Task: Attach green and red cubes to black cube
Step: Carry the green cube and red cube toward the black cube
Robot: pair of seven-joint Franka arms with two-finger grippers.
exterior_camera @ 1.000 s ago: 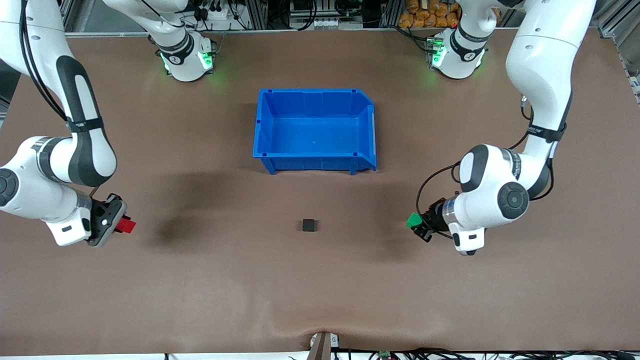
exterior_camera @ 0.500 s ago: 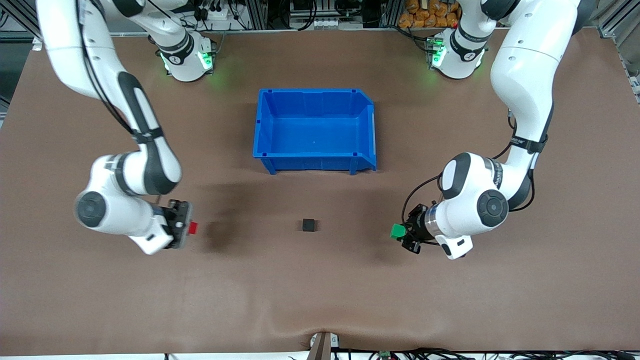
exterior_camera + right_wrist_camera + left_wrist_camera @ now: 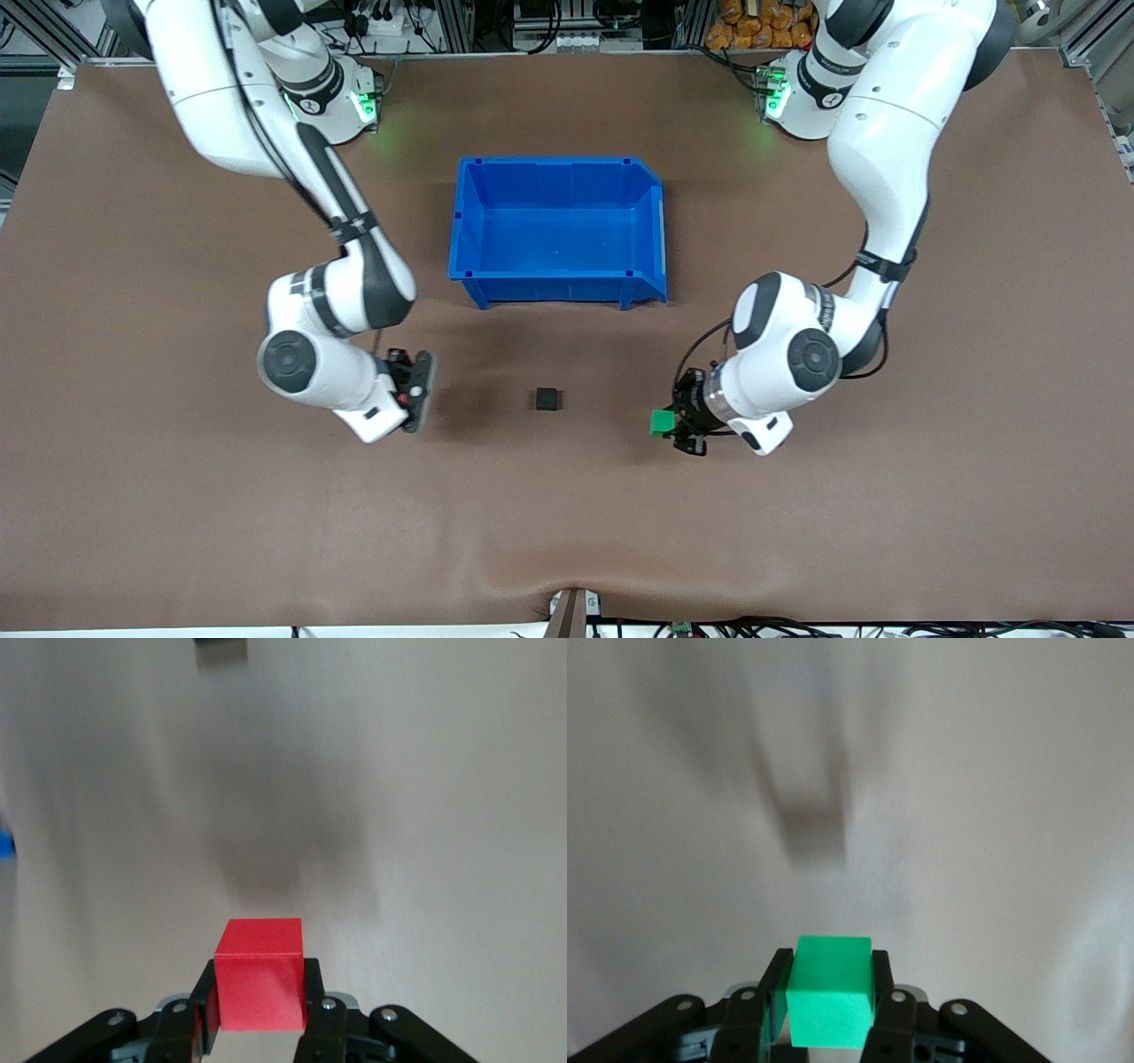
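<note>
The black cube sits on the brown table, nearer the front camera than the blue bin. My left gripper hangs low over the table beside the black cube, toward the left arm's end. It is shut on the green cube, which is clamped between both fingers in the left wrist view. My right gripper hangs low on the black cube's other flank, shut on the red cube. From the front, that cube is almost hidden by the hand. The black cube's edge shows ahead of the right gripper.
An open blue bin stands mid-table, farther from the front camera than the black cube, with nothing in it. Both arms' elbows bend in over the table on either side of it. The arm bases stand along the table's edge by the robots.
Both arms have swung inward from the table's ends toward the black cube, each carrying its cube. The black cube and the bin have not moved.
</note>
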